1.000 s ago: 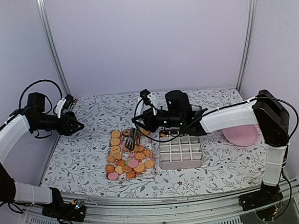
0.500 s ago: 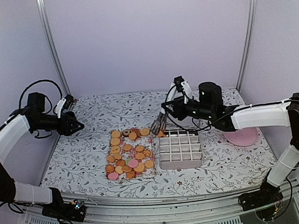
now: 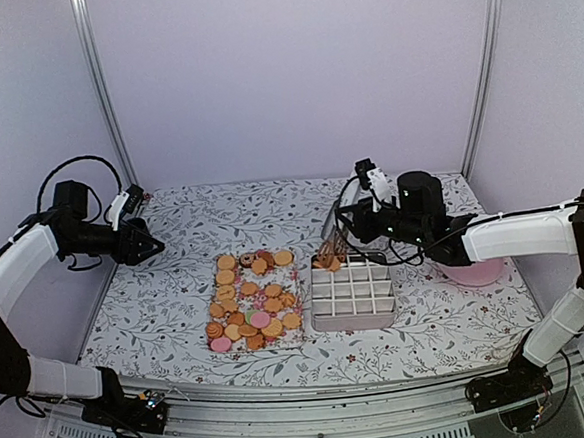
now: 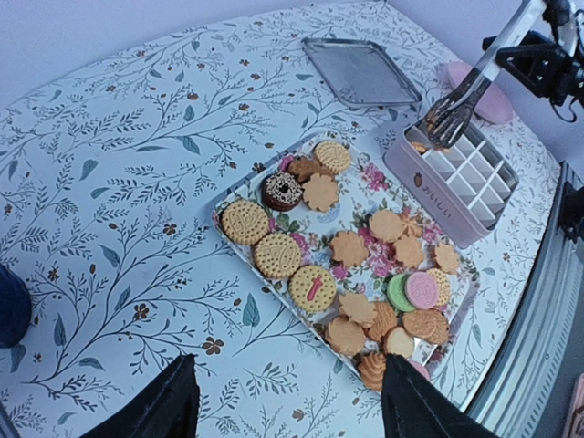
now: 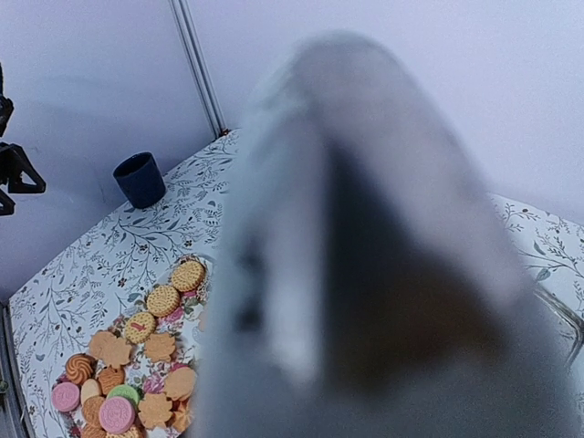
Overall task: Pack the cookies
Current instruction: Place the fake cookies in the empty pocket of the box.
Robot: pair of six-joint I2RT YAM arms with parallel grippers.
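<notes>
Nearly all the cookies (image 3: 250, 300) lie on the floral tray (image 4: 372, 175), left of centre. The right gripper (image 3: 352, 215) grasps tongs (image 3: 331, 244), tips over the upper-left cell of the white divided box (image 3: 354, 320), where 1 orange piece seems to sit. The left gripper (image 3: 156, 248), far left, is spread wide and empty. Packing looks barely begun.
</notes>
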